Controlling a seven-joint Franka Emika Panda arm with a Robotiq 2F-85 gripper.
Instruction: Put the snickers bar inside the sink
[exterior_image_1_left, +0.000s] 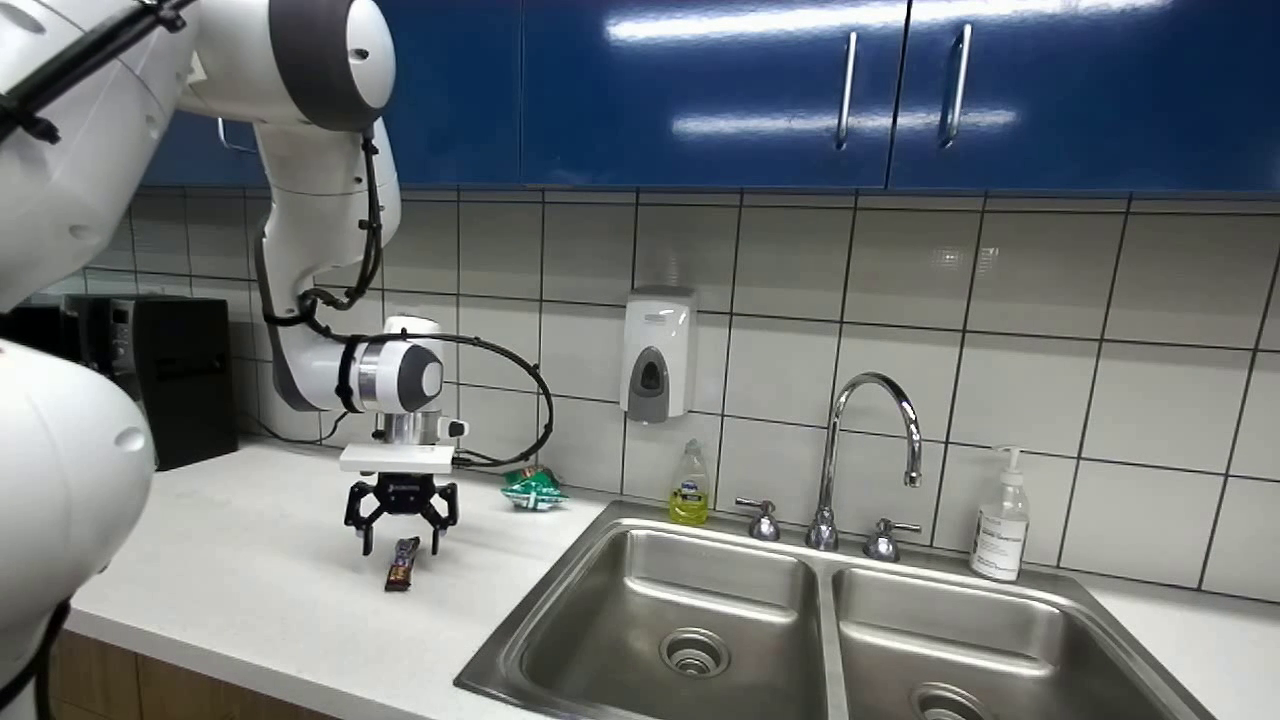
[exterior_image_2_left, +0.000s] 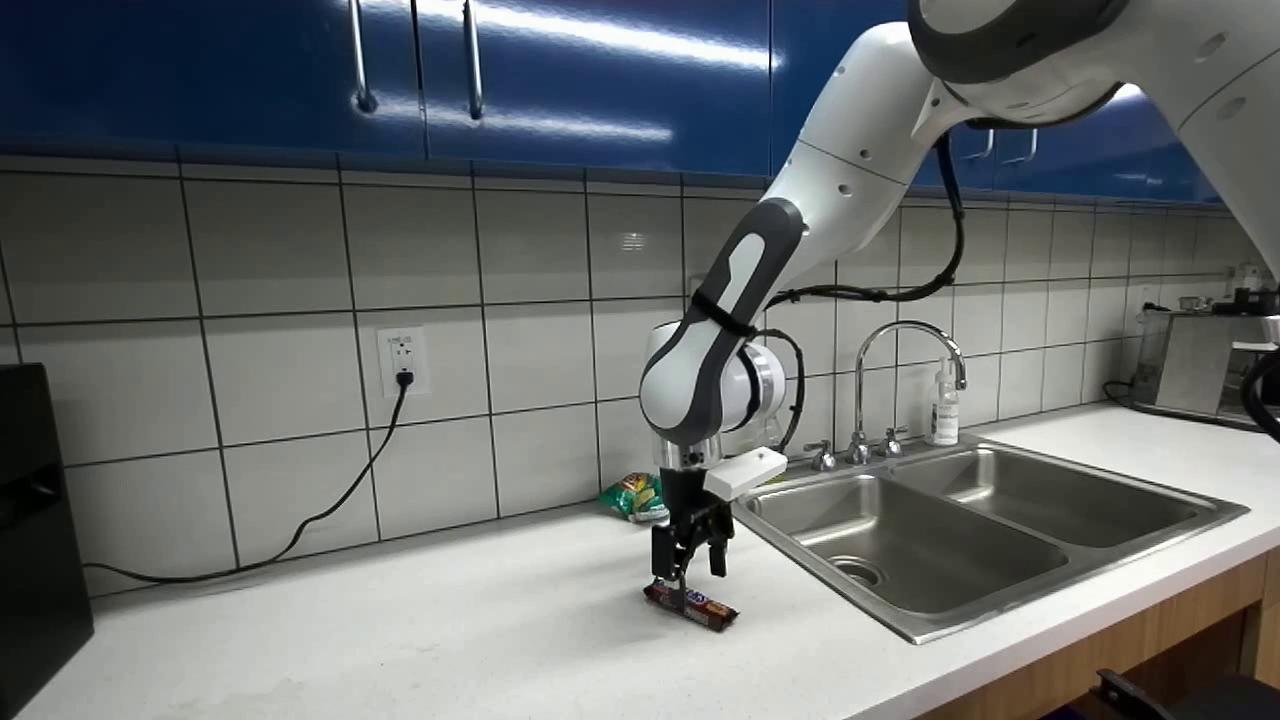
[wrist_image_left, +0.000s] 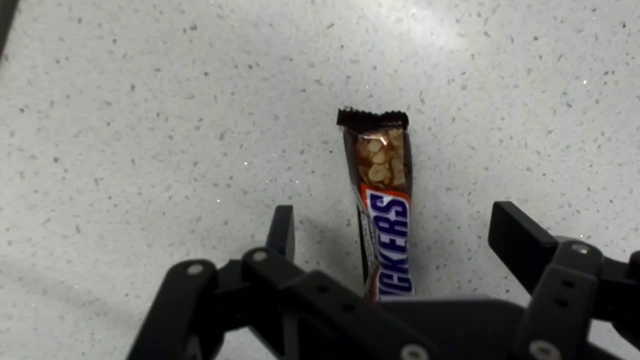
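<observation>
Arm (exterior_image_1_left: 320, 220) is glossy white, rounded segments, dark grey bands (exterior_image_1_left: 312, 60) at the joints (clear in the upper left of an exterior view), small round recesses dotting the casing. Black cable (exterior_image_1_left: 374, 215) runs along it under black straps (exterior_image_1_left: 348, 375), with a wide loop left of centre; below the wrist, a silver collar (exterior_image_1_left: 405, 428) and flat white block (exterior_image_1_left: 397, 459). Gripper (exterior_image_1_left: 401, 545) is black, jointed linkages, blocky fingers (wrist_image_left: 522, 245), pale round screws (wrist_image_left: 414, 352) low in the wrist view.
</observation>
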